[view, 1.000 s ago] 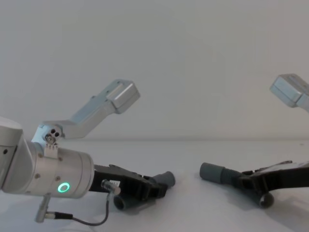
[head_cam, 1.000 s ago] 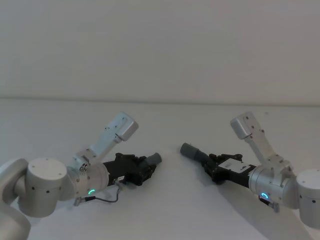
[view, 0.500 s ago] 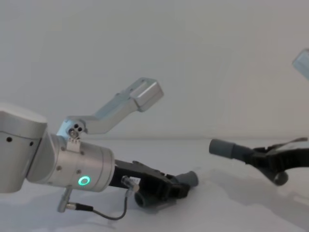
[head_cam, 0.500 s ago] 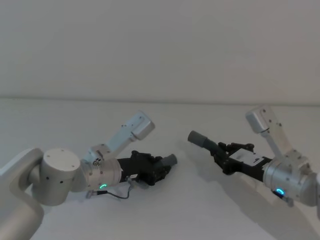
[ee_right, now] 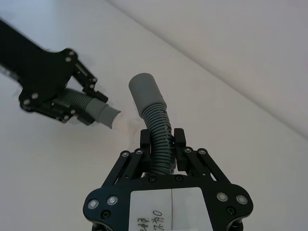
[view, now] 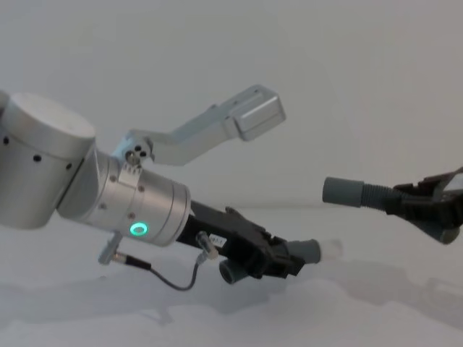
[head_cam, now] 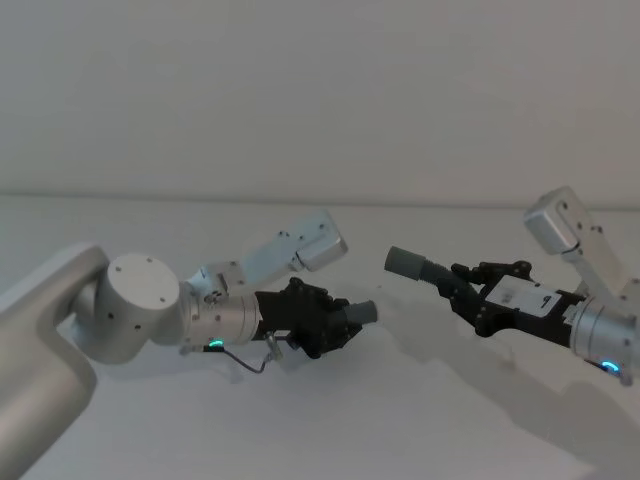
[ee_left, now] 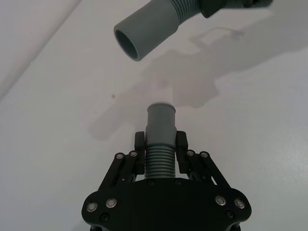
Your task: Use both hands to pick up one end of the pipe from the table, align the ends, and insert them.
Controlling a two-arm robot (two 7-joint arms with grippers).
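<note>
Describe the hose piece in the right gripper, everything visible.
Dark-grey hose piece: curved ribbed body ending in a smooth, wider, open-mouthed cuff; looks like plastic. The right gripper is shut on the ribbed part. Held clear above the table, cuff pointing toward the other piece in the left gripper, ends apart, not yet lined up.
</note>
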